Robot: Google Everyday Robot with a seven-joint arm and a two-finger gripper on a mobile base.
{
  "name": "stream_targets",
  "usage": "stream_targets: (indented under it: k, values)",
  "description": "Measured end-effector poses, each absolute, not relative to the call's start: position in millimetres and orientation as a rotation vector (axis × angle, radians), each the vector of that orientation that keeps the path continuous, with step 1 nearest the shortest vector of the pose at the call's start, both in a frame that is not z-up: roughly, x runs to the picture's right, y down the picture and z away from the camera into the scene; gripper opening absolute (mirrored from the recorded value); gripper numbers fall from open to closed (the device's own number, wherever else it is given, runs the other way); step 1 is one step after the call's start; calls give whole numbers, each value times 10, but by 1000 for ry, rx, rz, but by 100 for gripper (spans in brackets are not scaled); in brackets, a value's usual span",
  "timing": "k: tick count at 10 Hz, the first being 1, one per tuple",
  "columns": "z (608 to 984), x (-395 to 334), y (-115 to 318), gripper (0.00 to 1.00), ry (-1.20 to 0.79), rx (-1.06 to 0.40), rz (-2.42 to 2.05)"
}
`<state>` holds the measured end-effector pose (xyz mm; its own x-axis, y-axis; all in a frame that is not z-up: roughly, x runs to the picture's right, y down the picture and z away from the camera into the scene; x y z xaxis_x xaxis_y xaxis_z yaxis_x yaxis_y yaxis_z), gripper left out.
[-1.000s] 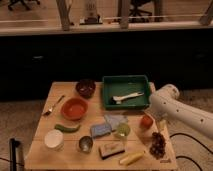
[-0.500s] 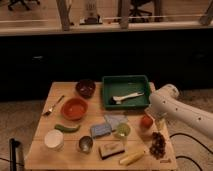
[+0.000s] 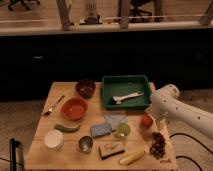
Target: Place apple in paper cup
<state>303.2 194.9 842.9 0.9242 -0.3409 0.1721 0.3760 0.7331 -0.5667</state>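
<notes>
The apple (image 3: 146, 120), small and red-orange, sits on the wooden table (image 3: 60, 90) near its right edge, just in front of the green tray. My gripper (image 3: 151, 118) is at the end of the white arm (image 3: 172, 105), which reaches in from the right. It is right at the apple's right side, partly hidden by the arm. The white paper cup (image 3: 54, 139) stands upright at the table's front left, far from the gripper.
A green tray (image 3: 108, 85) holds a white utensil (image 3: 127, 97). An orange bowl (image 3: 74, 108) and a dark bowl (image 3: 85, 88) are at the table's back left; a metal cup (image 3: 85, 144), a blue sponge (image 3: 100, 130), a yellow-green round thing (image 3: 122, 131), grapes (image 3: 158, 143) and a banana (image 3: 132, 157) lie between apple and cup.
</notes>
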Motion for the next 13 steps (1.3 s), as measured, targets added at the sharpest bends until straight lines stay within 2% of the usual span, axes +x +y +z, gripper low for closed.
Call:
stream_targets:
  k: [4, 9, 10, 13]
  values:
    - [8474, 3038, 1972, 80, -72, -643, -412]
    - [8350, 2819, 1897, 80, -150, -609, -487]
    - [8321, 2782, 1879, 76, -164, -597, -496]
    - [8209, 2754, 1850, 46, -203, -566, -501]
